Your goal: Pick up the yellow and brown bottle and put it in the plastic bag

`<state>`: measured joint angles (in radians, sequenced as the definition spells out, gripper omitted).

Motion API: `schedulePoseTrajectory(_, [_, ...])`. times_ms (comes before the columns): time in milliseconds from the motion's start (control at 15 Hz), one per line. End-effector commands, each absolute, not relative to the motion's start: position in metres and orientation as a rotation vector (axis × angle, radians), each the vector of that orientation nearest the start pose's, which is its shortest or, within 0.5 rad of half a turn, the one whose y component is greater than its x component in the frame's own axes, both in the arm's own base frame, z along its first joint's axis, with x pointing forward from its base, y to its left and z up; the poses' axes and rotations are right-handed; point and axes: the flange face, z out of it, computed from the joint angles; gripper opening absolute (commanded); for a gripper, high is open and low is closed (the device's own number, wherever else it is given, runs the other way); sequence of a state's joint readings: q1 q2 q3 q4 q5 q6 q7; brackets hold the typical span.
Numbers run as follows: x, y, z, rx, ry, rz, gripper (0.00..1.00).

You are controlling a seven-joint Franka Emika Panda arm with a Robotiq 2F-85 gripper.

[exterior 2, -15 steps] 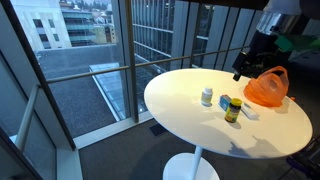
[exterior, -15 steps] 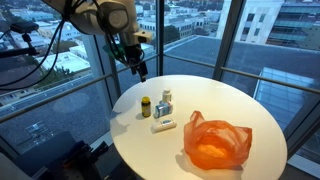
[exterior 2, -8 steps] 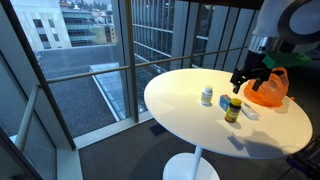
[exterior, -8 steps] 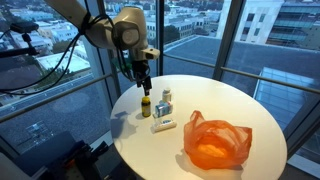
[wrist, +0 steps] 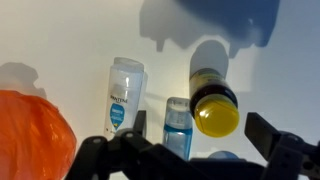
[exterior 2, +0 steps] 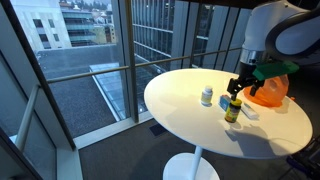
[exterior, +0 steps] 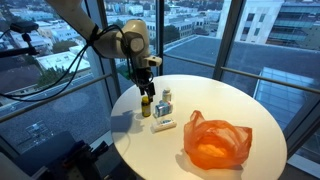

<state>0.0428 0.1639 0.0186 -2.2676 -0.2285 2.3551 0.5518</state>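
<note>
1. Orange plastic bag [wrist: 30,130] at the far left of the wrist view, resting on the white table [wrist: 60,40].
2. Next, white tube [wrist: 125,95] with a blue label; writing reads "Pantene".
3. Then blue-topped bottle [wrist: 178,125], no words to make out.
4. Last, yellow and brown bottle [wrist: 215,108], upright, cap up.
5. Gripper [wrist: 185,152] spread wide, holding nothing.
6. In both exterior views, gripper [exterior: 146,84] [exterior 2: 237,86] now right above that bottle, lower than a second ago. Means grabbing likely comes next.
</note>
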Motion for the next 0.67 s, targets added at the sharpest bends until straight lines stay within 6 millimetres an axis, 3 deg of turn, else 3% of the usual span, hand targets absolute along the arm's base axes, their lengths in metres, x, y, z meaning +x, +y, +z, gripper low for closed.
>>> schedulePoseTrajectory(0, [0.536, 0.038, 0.273, -3.328, 0.528, 0.041, 1.00])
schedulePoseTrajectory(333, [0.540, 0.045, 0.262, -3.366, 0.501, 0.051, 1.00])
schedulePoseTrajectory(400, [0.541, 0.046, 0.261, -3.368, 0.499, 0.051, 0.96])
schedulePoseTrajectory(467, [0.542, 0.046, 0.260, -3.369, 0.498, 0.052, 0.79])
schedulePoseTrajectory(600, [0.543, 0.046, 0.259, -3.369, 0.502, 0.049, 0.70])
